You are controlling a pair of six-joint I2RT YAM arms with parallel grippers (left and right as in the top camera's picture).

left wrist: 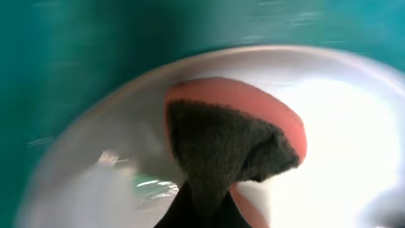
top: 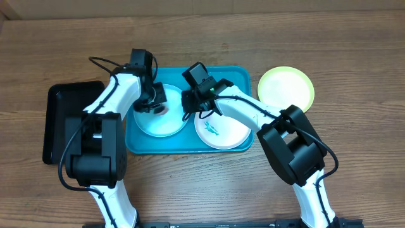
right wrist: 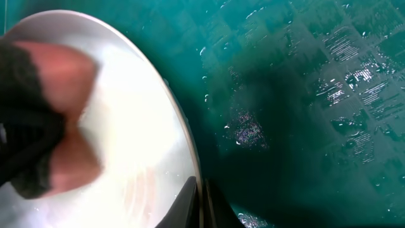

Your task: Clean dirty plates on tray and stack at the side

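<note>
The teal tray [top: 235, 76] holds a light blue plate [top: 166, 125] on its left side. On its right side lies a white plate [top: 223, 132] with green-blue smears. My left gripper [top: 154, 105] is shut on an orange sponge with a dark scouring side [left wrist: 234, 136], pressed onto the light blue plate [left wrist: 342, 133] beside a shiny wet reflection. From the right, my right gripper [right wrist: 201, 204] is shut on that plate's rim [right wrist: 183, 133], over the wet tray floor [right wrist: 304, 95]. A yellow-green plate [top: 286, 88] lies on the table right of the tray.
A narrow black tray [top: 66, 120] lies on the wooden table left of the teal tray, under the left arm. Both arms reach in over the tray from the near edge, and their wrists stand close together above the light blue plate.
</note>
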